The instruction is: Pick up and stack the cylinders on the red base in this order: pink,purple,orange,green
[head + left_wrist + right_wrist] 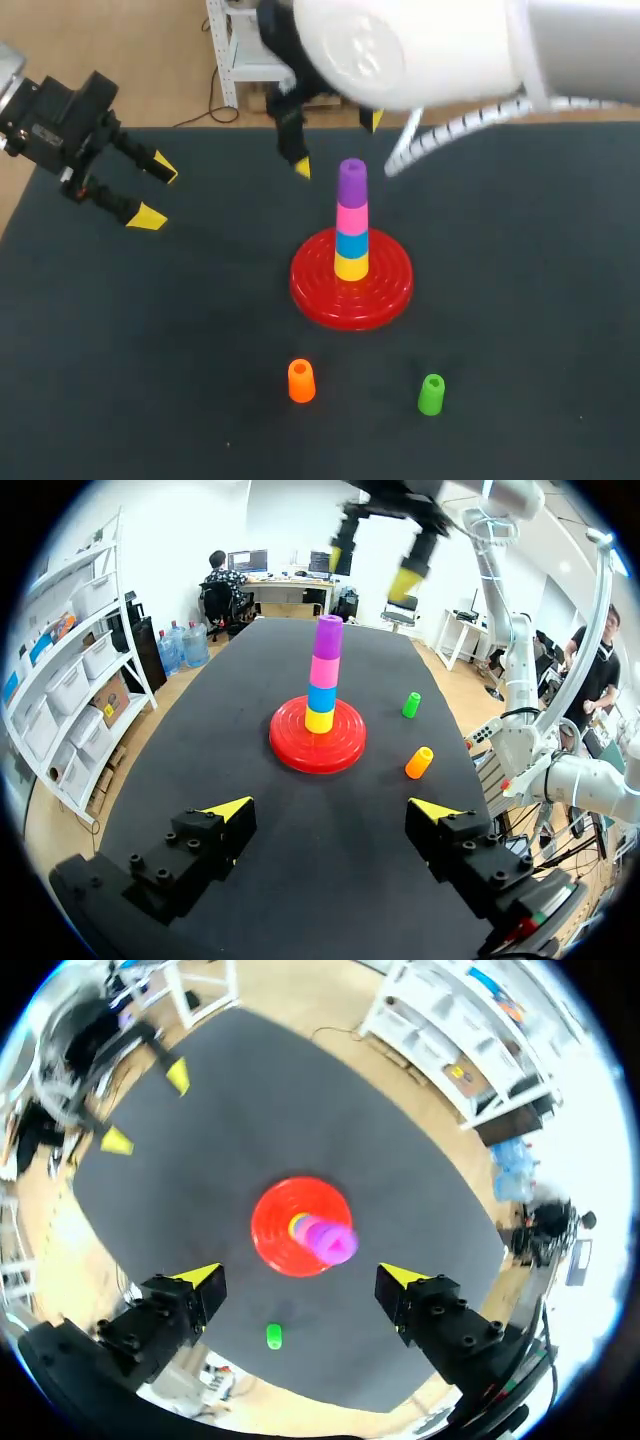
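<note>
Dark matte table [120, 350], seen from above and from both wrists.

Item 1. Left gripper [157, 192]: yellow-tipped fingers spread wide apart, nothing between them. It is held over the table's far left corner, well apart from every cylinder. From its own wrist view the fingers point down the length of the table toward the stack.

Item 2. Right gripper [337, 144]: fingers likewise wide apart and empty. It hangs above and just behind the top of the stack, touching nothing. Its wrist view looks straight down on the stack, which lies ahead of and between the two tips.

Item 3. Purple cylinder [351, 180]: topmost piece of the stack, upright, free of both grippers.

Item 4. Pink cylinder [351, 217]: directly under the purple one, touching it.

Item 5. Blue cylinder [351, 243], then yellow cylinder [351, 266]: lower two pieces, the yellow one lowest.

Item 6. Red base [310, 290]: round ridged disc near the table's middle, carrying the four-piece stack at its centre.

Item 7. Orange cylinder [301, 381]: upright on the table, nearer the robot than the base, to its left, apart from it.

Item 8. Green cylinder [431, 394]: upright on the table, nearer the robot than the base, to its right, well apart from the orange one.
</note>
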You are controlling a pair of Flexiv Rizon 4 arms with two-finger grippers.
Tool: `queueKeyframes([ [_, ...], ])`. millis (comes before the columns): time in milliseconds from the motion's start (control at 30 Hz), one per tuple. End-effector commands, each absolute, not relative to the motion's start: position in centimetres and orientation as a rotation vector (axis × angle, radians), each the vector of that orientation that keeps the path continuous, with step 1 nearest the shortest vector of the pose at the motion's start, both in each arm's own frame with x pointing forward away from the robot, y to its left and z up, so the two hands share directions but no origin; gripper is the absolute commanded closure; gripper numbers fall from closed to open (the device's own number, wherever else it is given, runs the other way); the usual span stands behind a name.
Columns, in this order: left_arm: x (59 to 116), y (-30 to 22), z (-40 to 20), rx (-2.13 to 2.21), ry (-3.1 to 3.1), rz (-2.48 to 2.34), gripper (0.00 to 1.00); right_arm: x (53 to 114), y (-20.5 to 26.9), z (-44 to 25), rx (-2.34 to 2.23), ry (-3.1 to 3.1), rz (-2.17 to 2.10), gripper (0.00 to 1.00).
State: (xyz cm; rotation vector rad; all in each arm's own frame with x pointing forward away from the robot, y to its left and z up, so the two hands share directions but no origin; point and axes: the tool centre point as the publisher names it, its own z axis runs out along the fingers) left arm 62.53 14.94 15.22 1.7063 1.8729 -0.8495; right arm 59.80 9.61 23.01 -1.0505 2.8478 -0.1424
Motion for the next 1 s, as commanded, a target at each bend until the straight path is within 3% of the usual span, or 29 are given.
queueKeyframes([
  [33,62.5,14.9,15.1,1.705,1.870,-0.848,0.00,57.6,10.4,19.6,-1.142,2.774,-0.160,0.00],
  [500,62.5,14.9,15.1,1.705,1.870,-0.848,0.00,49.3,11.7,11.1,-1.619,2.694,-0.159,0.00],
  [1000,62.5,14.9,15.1,1.705,1.870,-0.848,0.00,48.4,11.7,9.5,-1.685,2.647,-0.228,0.00],
])
